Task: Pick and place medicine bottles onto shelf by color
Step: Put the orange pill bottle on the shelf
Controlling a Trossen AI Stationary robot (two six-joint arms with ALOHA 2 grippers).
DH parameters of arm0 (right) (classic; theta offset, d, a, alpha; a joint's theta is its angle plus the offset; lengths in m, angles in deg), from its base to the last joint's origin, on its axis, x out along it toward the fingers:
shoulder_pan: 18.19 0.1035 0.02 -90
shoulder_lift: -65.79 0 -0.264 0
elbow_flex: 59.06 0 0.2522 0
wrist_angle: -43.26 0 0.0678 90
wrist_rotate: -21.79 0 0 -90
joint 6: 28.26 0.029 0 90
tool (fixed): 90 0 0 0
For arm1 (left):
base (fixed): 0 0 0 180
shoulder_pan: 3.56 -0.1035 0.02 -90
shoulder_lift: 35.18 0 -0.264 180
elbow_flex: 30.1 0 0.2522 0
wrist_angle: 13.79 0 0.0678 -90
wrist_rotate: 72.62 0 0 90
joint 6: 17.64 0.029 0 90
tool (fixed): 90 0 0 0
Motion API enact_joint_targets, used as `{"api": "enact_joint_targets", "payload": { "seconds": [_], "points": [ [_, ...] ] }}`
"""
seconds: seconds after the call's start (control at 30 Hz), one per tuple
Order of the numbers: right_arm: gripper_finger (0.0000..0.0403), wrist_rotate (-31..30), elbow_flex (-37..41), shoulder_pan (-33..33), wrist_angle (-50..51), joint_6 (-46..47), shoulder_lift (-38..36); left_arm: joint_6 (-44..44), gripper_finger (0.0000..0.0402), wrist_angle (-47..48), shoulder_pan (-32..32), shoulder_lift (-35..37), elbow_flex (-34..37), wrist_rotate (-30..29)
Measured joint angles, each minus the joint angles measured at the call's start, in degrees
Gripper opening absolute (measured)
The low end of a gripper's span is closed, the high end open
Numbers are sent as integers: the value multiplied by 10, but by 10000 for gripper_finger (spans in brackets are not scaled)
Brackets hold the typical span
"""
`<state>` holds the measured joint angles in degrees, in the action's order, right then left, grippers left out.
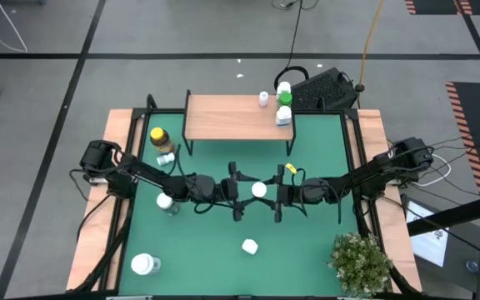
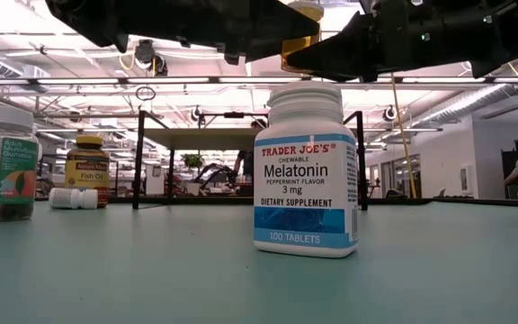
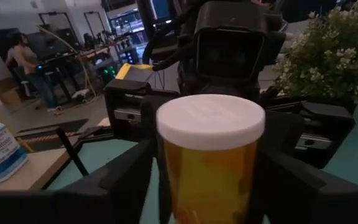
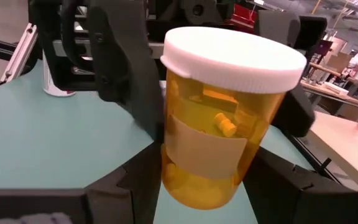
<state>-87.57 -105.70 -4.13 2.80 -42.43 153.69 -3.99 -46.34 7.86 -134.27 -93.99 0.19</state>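
An amber medicine bottle [image 4: 219, 124] with a white cap [image 1: 259, 190] hangs upright above the middle of the green table, between my two grippers. My left gripper [image 1: 238, 193] reaches in from the table's left and my right gripper [image 1: 280, 197] from the right, the left still closing around the bottle, the right shut on it. The shelf [image 1: 232, 117] stands at the table's far edge. On its right end stand two white bottles [image 1: 283, 117] and a green-capped one [image 1: 285, 98]. My left gripper has the amber bottle's body just below the cap [image 3: 166, 162] between its two fingers [image 3: 132, 180], not yet gripping it. It comes level from the table's left. The bottle stands upright, clear of the table. My right gripper pinches the bottle's lower body [image 4: 173, 168] between its two fingers [image 4: 272, 180]. It comes level from the table's right, opposite the left gripper. The bottle is upright and lifted clear.
A yellow-capped amber bottle [image 1: 160, 137] and a lying white one [image 1: 167, 157] rest left of the shelf. More white bottles sit at the left [image 1: 167, 202], near left [image 1: 144, 264] and near middle [image 1: 250, 246]. A potted plant [image 1: 361, 262] fills the near right corner.
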Motion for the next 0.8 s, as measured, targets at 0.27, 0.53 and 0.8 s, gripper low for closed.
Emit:
{"api": "enact_joint_targets", "payload": {
  "seconds": [0.27,0.53,0.8],
  "points": [
    [213,-31,0,0,60,1,-19,-19,170,32,-7,0,0,-1],
    [292,20,0,-22,334,167,-188,-18,193,46,-9,0,0,-11],
    [317,63,0,-30,291,100,-258,-39,192,60,-28,0,0,-14]
  ]
}}
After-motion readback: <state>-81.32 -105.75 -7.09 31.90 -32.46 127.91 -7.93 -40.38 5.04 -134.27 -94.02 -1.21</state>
